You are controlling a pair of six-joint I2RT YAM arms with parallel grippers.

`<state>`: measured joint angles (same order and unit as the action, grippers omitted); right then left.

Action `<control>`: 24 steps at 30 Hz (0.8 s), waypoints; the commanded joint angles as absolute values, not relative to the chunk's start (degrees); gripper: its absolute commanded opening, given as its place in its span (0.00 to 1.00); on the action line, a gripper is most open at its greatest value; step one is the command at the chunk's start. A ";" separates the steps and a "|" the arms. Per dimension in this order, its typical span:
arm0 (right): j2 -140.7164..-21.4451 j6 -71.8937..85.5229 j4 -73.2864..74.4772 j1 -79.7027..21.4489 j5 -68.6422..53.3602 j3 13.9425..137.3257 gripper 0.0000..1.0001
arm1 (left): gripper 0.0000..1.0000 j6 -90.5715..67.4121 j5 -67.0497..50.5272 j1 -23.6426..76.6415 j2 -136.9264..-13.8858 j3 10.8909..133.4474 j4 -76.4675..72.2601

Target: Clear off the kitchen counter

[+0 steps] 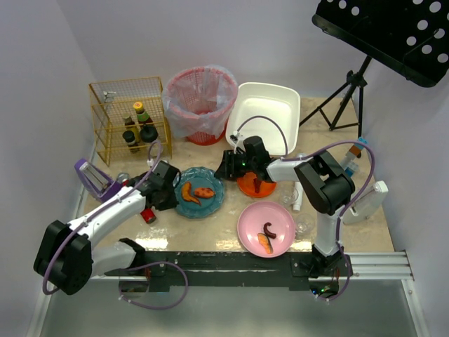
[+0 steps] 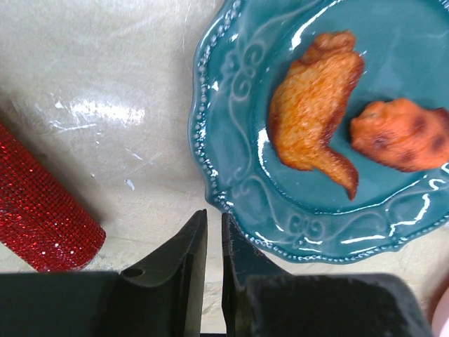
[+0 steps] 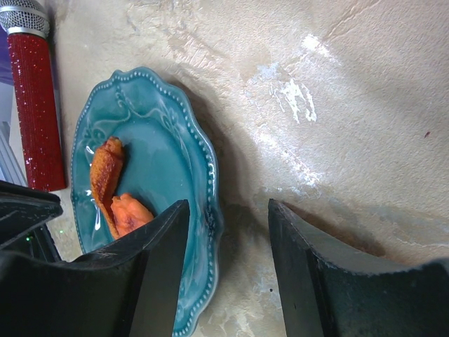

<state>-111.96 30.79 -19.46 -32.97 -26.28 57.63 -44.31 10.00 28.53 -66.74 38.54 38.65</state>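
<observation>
Around: teal plate (image 1: 200, 192) is sitting left of centre on the worktop (image 1: 219, 232); red microphone (image 2: 42, 210) is lying toward the left edge.
Left hand (image 2: 214, 217): pressed together, hovering just beside the plate's rim.
Right hand (image 3: 228, 207): spread, hanging over the plate's rim.

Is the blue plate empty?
No, a chicken wing and another fried piece lie on the blue plate.
</observation>
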 commanded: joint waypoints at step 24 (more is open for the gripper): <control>-111.89 29.18 -17.67 -32.52 -23.99 56.87 0.54 | 0.19 -43.68 9.32 28.65 -66.62 41.31 39.38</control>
<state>-111.96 30.59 -19.53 -32.97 -26.28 57.63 -44.21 9.19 28.53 -65.87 40.18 39.81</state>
